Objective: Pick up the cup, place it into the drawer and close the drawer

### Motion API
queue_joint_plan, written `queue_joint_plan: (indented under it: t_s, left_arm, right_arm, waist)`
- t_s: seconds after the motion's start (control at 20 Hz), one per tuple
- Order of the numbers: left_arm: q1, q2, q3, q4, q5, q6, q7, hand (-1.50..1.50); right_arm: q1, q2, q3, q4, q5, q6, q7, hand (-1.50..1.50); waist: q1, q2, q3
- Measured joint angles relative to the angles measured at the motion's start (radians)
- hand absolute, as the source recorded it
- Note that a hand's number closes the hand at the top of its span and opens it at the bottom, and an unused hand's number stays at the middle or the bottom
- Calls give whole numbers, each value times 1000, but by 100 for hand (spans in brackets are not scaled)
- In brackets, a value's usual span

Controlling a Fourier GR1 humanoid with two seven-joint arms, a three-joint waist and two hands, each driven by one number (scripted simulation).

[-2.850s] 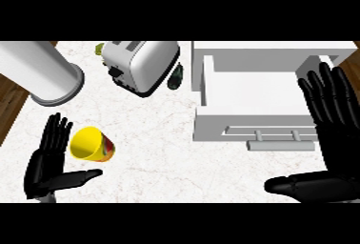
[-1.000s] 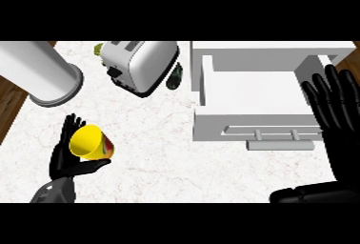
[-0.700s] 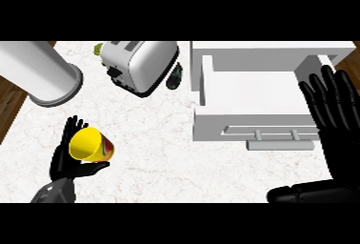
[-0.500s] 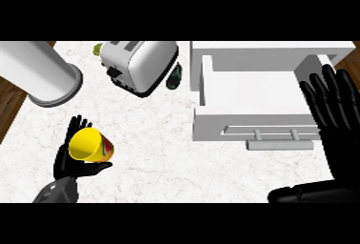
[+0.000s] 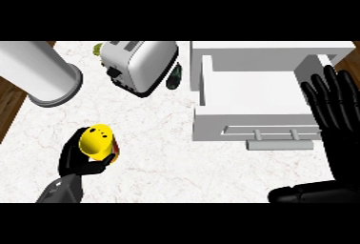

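Observation:
A yellow cup (image 5: 97, 141) with a red patch low on its side is in my left hand (image 5: 76, 161), whose fingers and thumb curl round it at the lower left of the counter. The cup looks lifted a little and tilted, its bottom hidden by the hand. The white drawer (image 5: 211, 90) stands pulled open at the right, its inside bare, with a handle bar (image 5: 271, 129) on its front. My right hand (image 5: 336, 102) stays open and still at the right edge, fingers up, over the drawer's right side.
A silver toaster (image 5: 141, 64) stands at the back middle, with a dark bottle (image 5: 174, 76) beside it. A large white cylinder (image 5: 38, 71) lies at the back left. Wooden floor shows past the counter's left edge (image 5: 13, 97).
My left hand moved in from beside the cup and curled round it. The cup has since risen slightly and tipped. The right hand has hardly moved.

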Motion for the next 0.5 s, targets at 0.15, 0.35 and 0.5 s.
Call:
queue_joint_plan:
  t_s: [0.15,0.35,0.5]
  left_arm:
    - [1,-5,-2,-2,-4,23,-25,150]
    - [-9,-30,7,-12,1,77,-58,150]
    - [6,-38,8,-50,6,101,-70,150]
  right_arm:
    - [12,5,12,-15,7,0,2,-150]
    - [9,8,12,-23,7,-5,5,-150]
    - [6,-5,-8,-29,-14,4,12,-150]
  waist:
    - [0,0,0]
    - [1,-1,1]
    - [4,-2,1]
